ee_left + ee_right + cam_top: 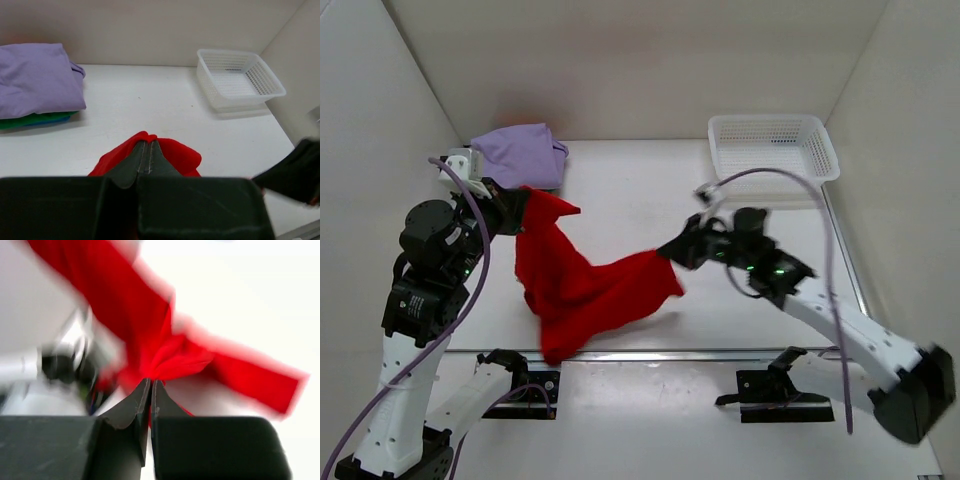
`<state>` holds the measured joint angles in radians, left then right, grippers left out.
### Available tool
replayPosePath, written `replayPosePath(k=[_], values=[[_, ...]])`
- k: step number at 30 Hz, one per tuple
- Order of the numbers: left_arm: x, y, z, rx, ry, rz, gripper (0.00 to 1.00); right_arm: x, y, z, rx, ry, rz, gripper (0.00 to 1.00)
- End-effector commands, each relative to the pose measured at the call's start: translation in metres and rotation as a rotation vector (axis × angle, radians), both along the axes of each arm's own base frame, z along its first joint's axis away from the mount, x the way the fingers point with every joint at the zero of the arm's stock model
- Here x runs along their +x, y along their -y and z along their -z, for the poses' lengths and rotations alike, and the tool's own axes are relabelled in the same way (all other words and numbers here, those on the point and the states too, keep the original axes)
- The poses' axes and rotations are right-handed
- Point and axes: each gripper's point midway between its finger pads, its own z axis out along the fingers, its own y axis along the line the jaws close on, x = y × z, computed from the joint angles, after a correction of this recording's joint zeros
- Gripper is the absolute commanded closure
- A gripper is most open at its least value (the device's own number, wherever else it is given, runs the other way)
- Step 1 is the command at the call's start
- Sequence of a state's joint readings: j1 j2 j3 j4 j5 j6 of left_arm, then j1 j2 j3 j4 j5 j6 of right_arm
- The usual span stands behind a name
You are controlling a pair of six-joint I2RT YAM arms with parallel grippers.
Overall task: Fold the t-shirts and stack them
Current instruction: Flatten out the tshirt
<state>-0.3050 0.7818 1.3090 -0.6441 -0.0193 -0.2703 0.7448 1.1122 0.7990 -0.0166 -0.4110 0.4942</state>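
My left gripper (148, 146) pinched tight on the red t-shirt (184, 157); lavender t-shirt (35, 77) folded at far left, lying atop a green t-shirt (30, 119); white mesh basket (240, 82) far right, well apart.

White table (620, 190): folded shirt stack (520, 155) far left, mesh basket (770, 145) far right.

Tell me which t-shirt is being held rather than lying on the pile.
The red t-shirt, pinched by the left gripper and right gripper; the lavender t-shirt lies folded on the green t-shirt at back left.
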Motion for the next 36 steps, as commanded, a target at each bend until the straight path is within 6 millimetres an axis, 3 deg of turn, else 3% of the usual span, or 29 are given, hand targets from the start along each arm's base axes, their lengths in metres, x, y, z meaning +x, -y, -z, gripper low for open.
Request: replayPosePath(k=[1, 4, 5, 6, 7, 9, 11, 14, 17, 19, 21, 22, 23, 25, 28, 29, 30, 31, 32, 33, 34, 36], values=[[-0.017, 0.01, -0.032, -0.035, 0.074, 0.08, 1.0, 0.035, 0.078, -0.053, -0.008, 0.151, 0.235, 1.0], [-0.028, 0.013, -0.041, -0.036, 0.084, 0.116, 1.0, 0.038, 0.148, -0.097, 0.032, 0.277, 0.377, 1.0], [-0.033, 0.012, -0.046, -0.035, 0.098, 0.122, 1.0, 0.032, 0.154, -0.106, 0.038, 0.295, 0.369, 1.0], [-0.04, 0.007, -0.05, -0.042, 0.113, 0.11, 1.0, 0.029, 0.195, -0.133, 0.02, 0.383, 0.471, 1.0], [-0.043, 0.008, -0.051, -0.044, 0.116, 0.116, 1.0, 0.027, 0.203, -0.148, 0.007, 0.422, 0.506, 1.0], [-0.049, 0.005, -0.053, -0.046, 0.12, 0.112, 1.0, 0.03, 0.207, -0.158, -0.043, 0.448, 0.572, 1.0], [-0.05, 0.004, -0.056, -0.045, 0.126, 0.104, 1.0, 0.034, 0.2, -0.17, -0.058, 0.486, 0.556, 1.0], [-0.046, 0.003, -0.052, -0.041, 0.124, 0.096, 1.0, 0.067, 0.204, -0.172, -0.126, 0.475, 0.556, 1.0], [-0.037, 0.006, -0.039, -0.019, 0.098, 0.095, 1.0, 0.113, 0.225, -0.169, -0.077, 0.423, 0.571, 1.0], [-0.03, 0.005, -0.033, -0.012, 0.087, 0.078, 1.0, 0.148, 0.246, -0.155, -0.091, 0.359, 0.614, 1.0], [-0.022, 0.006, -0.024, -0.003, 0.069, 0.071, 1.0, 0.197, 0.26, -0.13, -0.165, 0.248, 0.651, 0.99], [-0.018, 0.008, -0.016, 0.002, 0.048, 0.076, 1.0, 0.204, 0.27, -0.111, -0.242, 0.182, 0.688, 0.85], [-0.014, 0.01, -0.011, 0.003, 0.039, 0.079, 1.0, 0.218, 0.266, -0.108, -0.273, 0.171, 0.679, 0.74], [-0.01, 0.011, 0.0, 0.008, 0.015, 0.083, 1.0, 0.221, 0.269, -0.094, -0.387, 0.162, 0.716, 0.63], [-0.006, 0.009, 0.011, 0.009, 0.005, 0.071, 1.0, 0.195, 0.214, -0.082, -0.399, 0.232, 0.609, 0.58], [-0.007, 0.012, 0.014, 0.009, 0.005, 0.083, 1.0, 0.178, 0.205, -0.072, -0.401, 0.228, 0.58, 0.58], [-0.004, 0.013, 0.021, 0.013, -0.013, 0.083, 1.0, 0.159, 0.185, -0.053, -0.413, 0.214, 0.517, 0.57], [-0.005, 0.015, 0.019, 0.007, -0.007, 0.091, 1.0, 0.143, 0.157, -0.049, -0.403, 0.227, 0.455, 0.57], [-0.004, 0.014, 0.024, 0.01, -0.02, 0.085, 1.0, 0.118, 0.133, -0.029, -0.401, 0.214, 0.391, 0.58], [-0.002, 0.016, 0.028, 0.01, -0.032, 0.095, 1.0, 0.099, 0.123, -0.011, -0.385, 0.192, 0.369, 0.59], [-0.001, 0.016, 0.027, 0.007, -0.026, 0.093, 1.0, 0.075, 0.099, -0.01, -0.35, 0.203, 0.304, 0.6], [0.001, 0.014, 0.032, 0.01, -0.033, 0.081, 1.0, 0.027, 0.072, 0.044, -0.35, 0.097, 0.182, 0.6]])
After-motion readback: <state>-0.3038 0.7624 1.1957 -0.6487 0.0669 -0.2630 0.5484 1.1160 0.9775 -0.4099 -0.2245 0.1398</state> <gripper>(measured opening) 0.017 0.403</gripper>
